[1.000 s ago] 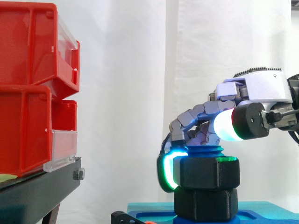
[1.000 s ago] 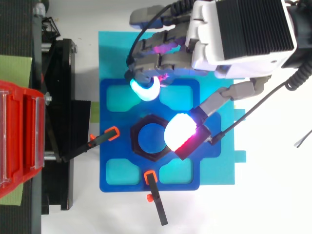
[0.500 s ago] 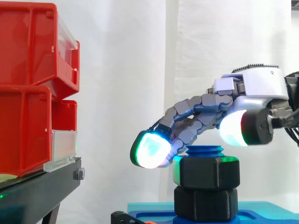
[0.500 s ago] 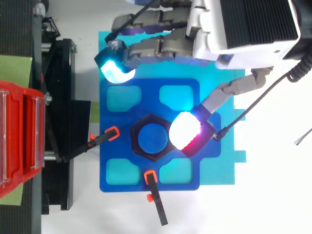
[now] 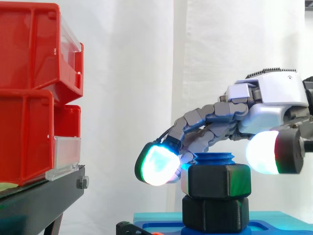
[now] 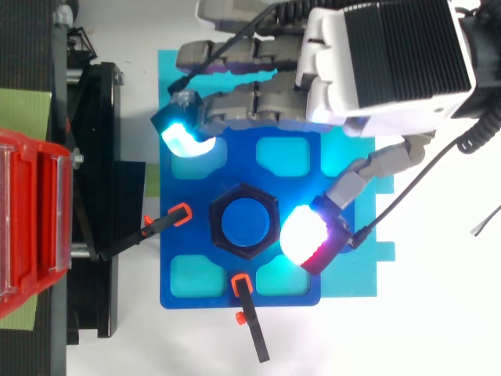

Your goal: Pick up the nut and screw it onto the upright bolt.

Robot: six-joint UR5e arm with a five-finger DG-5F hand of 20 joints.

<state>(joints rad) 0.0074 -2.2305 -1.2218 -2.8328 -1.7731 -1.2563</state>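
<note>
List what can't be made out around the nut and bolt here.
Thread of the bolt: side view, the nut covers all but its top, so how far the nut is screwed on is unclear.
One edge of the blue plate: top view, under the hand.
Contents of the red bins: side view, behind their walls.

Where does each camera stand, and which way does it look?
Side view: beside the work, at its height, looking level across at the nut on the bolt; the hand shows at the right.
Top view: above, looking down on the blue base; the hand shows at the upper right.
Shared: hand, nut, bolt, red bins.
</note>
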